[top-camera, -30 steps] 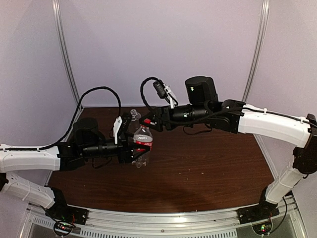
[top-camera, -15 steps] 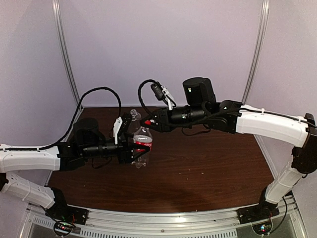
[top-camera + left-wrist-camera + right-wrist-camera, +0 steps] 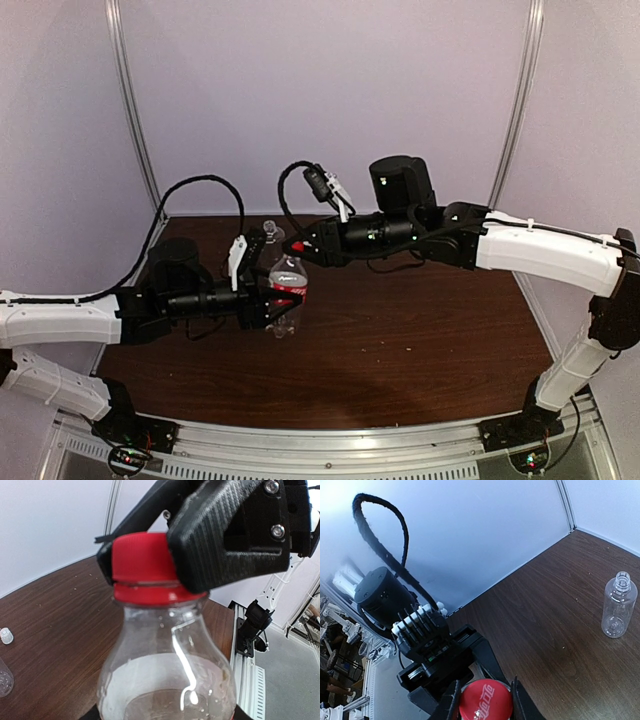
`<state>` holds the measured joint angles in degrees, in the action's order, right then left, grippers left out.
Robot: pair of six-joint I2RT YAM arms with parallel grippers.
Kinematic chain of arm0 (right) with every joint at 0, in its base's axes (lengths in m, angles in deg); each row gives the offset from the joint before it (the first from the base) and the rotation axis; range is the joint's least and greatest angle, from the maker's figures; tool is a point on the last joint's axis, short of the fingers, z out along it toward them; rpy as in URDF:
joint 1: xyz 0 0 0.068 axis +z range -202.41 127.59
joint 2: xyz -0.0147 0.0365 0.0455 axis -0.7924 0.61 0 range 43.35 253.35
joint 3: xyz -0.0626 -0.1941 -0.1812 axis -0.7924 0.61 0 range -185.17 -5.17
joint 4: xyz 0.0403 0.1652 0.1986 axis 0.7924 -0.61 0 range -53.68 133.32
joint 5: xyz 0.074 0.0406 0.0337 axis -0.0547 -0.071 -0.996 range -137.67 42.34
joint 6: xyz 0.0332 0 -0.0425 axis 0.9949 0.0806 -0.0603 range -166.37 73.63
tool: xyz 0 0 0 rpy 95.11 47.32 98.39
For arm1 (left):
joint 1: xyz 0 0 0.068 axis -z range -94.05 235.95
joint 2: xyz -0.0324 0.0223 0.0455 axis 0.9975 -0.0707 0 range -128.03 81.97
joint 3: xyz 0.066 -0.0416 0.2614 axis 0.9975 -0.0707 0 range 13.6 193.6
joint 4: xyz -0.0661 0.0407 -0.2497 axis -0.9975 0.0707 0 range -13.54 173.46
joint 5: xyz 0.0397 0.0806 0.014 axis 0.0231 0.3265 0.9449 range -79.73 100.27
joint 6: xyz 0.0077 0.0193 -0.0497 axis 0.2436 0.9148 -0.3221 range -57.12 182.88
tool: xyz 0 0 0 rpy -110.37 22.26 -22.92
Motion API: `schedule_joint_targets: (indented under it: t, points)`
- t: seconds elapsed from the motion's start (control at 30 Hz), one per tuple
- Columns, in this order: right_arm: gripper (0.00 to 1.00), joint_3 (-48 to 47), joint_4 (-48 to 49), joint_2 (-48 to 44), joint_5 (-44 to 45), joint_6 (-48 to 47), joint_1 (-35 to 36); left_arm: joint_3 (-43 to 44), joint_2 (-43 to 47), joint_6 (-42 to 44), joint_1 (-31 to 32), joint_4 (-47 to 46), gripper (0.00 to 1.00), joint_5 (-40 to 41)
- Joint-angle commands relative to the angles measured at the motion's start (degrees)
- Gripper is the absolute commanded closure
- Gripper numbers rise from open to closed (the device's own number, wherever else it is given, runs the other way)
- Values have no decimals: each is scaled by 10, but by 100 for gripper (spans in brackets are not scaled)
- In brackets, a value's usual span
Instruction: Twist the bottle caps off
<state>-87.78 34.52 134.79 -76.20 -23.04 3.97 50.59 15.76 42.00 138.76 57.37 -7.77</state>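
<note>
At left: left gripper (image 3: 268, 304), pinching the belly of small clear plastic bottle with red label (image 3: 288, 288), held upright over dark wooden table (image 3: 420, 340). Atop its neck: round red plastic screw cap (image 3: 142, 562), twist axis vertical, directly above the left grip. At right: right gripper (image 3: 300, 246), reaching in sideways, pressed together on that cap; judged the arm placed for turning. Behind: plain clear bottle (image 3: 619, 605), neck open; small white cap (image 3: 6, 636) lying apart on table.

The left tool (image 3: 283, 300) holds the labelled bottle (image 3: 288, 285) from its left, the right tool (image 3: 485, 695) its cap (image 3: 142, 565). Behind it on the table (image 3: 420, 330) stand an uncapped bottle (image 3: 618, 605) and a loose cap (image 3: 6, 636).
</note>
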Motion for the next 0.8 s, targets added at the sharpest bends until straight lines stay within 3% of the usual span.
schedule_joint_targets:
  t: [0.0,0.3,0.53,0.77]
  points:
    - [100,2,27,-14,-42,-42,1,8,6,0,-3,-35,72,-17]
    - [100,2,42,-11,-243,-156,-11,-4,26,-3,-3,-82,72,-122]
    - [90,-22,30,12,-423,-225,-17,-8,18,-27,-3,-154,72,-256]
    - [85,-33,67,34,-472,-205,-25,-16,35,-31,-3,-168,72,-271]
